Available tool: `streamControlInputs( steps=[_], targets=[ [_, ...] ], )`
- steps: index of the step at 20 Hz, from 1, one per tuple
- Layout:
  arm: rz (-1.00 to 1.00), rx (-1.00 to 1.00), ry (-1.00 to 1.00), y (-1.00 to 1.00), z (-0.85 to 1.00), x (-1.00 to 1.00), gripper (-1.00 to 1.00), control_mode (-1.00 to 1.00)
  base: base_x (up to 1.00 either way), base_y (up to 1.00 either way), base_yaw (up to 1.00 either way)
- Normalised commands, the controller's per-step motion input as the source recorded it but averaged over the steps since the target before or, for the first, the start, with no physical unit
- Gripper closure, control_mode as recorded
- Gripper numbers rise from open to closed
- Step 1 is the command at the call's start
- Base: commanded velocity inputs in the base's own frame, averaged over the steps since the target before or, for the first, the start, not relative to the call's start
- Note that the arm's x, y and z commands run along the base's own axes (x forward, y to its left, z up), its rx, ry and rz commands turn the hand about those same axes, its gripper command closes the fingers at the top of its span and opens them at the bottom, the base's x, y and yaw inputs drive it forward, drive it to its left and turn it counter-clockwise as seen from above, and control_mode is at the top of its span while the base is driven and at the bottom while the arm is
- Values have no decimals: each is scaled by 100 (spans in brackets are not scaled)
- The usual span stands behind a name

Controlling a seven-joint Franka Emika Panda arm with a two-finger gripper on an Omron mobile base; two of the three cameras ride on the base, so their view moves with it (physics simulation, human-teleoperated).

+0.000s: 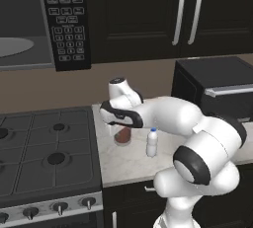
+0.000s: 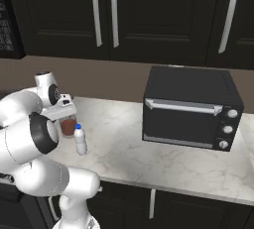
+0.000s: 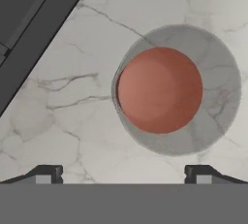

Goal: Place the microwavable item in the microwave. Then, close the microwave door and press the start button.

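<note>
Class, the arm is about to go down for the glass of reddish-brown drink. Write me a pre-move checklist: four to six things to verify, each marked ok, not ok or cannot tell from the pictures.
1. Claw open: ok, fingertips stand wide apart in the hand view.
2. Claw above the tumbler: not ok, the glass sits ahead of the fingertips and off centre in the hand view, toward the right fingertip.
3. Tumbler upright on the counter with liquid inside: ok.
4. White bottle out of the way: not ok, it stands close beside the tumbler.
5. Microwave open to receive it: ok, the interior and turntable show.
6. Fingers clear the rim on both sides: cannot tell.
</note>
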Motion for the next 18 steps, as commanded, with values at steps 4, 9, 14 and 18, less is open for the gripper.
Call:
streamControlInputs(
  steps=[4, 9, 14, 18],
  targets=[
    [5, 0, 7, 0, -24, 6, -100, -100, 0, 0, 0],
    [5, 0, 5, 0, -19, 3, -100, -100, 0, 0, 0],
    [6, 0, 3, 0, -19, 1, -100, -100, 0, 0, 0],
    [5, 0, 0, 0, 5, 1, -100, -100, 0, 0, 0]
  ],
)
